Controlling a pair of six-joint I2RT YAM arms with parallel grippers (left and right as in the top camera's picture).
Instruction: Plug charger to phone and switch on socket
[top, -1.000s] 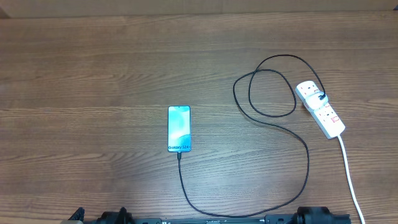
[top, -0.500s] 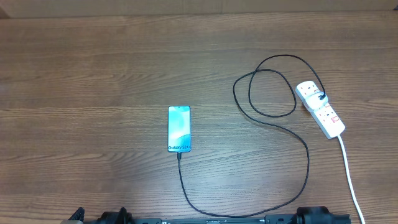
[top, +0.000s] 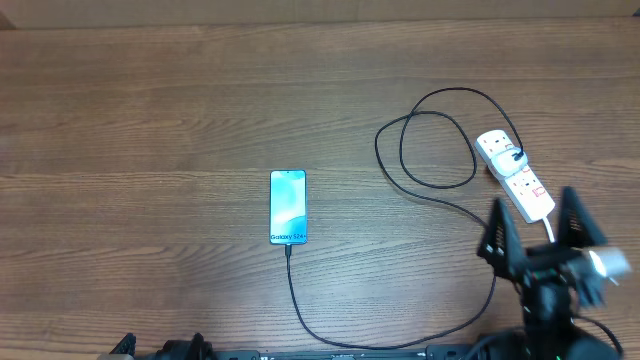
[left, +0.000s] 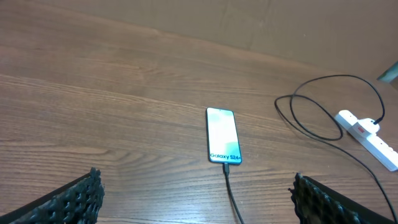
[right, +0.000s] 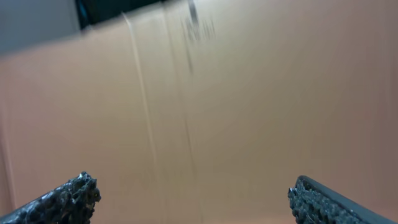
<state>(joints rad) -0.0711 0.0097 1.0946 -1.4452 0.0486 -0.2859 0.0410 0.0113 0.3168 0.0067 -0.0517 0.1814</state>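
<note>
The phone lies flat mid-table with its screen lit and the "Galaxy" end toward the front edge. The black charger cable meets the phone's near end with its tip at the port. From there it sweeps right and loops up to a white plug on the white socket. My right gripper hovers open just in front of the socket's near end, holding nothing. Its wrist view shows only blurred tan. My left gripper is open and empty, well short of the phone.
The socket's white cord runs toward the front edge, mostly hidden under the right arm. A cardboard wall borders the table's far side. The arm bases sit along the front edge.
The right arm has come into the overhead view from the front edge and now stands by the socket's near end. Phone, cable and socket have not moved.
</note>
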